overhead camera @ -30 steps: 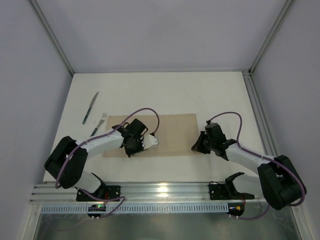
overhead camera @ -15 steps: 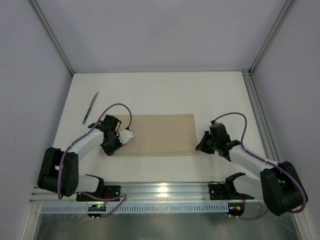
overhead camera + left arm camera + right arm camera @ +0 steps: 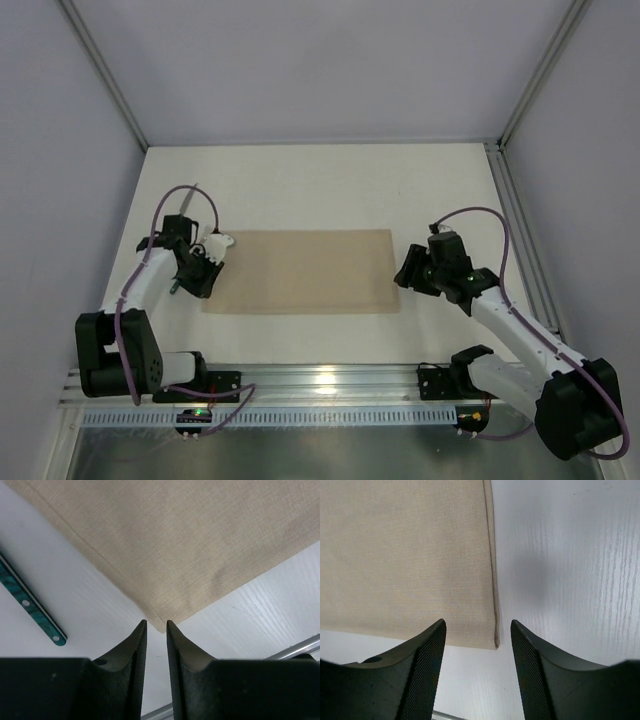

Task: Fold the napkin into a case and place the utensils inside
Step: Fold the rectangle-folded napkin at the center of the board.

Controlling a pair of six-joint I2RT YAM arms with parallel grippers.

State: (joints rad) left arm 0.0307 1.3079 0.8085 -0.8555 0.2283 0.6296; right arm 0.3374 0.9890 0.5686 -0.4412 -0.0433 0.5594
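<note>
White tabletop point(image 3: 320, 190) is occupied at its middle by a beige-tan cloth napkin point(image 3: 300, 272), laid flat as a wide rectangle. The black right gripper point(image 3: 477, 625) is held wide open over one corner. The left gripper point(image 3: 156, 625) is slightly parted at another. Both are empty. A slim teal-green utensil handle point(image 3: 30, 607) is seen beside the napkin.

White table point(image 3: 330, 190) with napkin point(image 3: 300, 272), utensil point(image 3: 30, 607)

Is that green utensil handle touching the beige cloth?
Apart. The left wrist view shows a strip of bare white table between the green handle and the napkin edge, along everything in frame.
</note>
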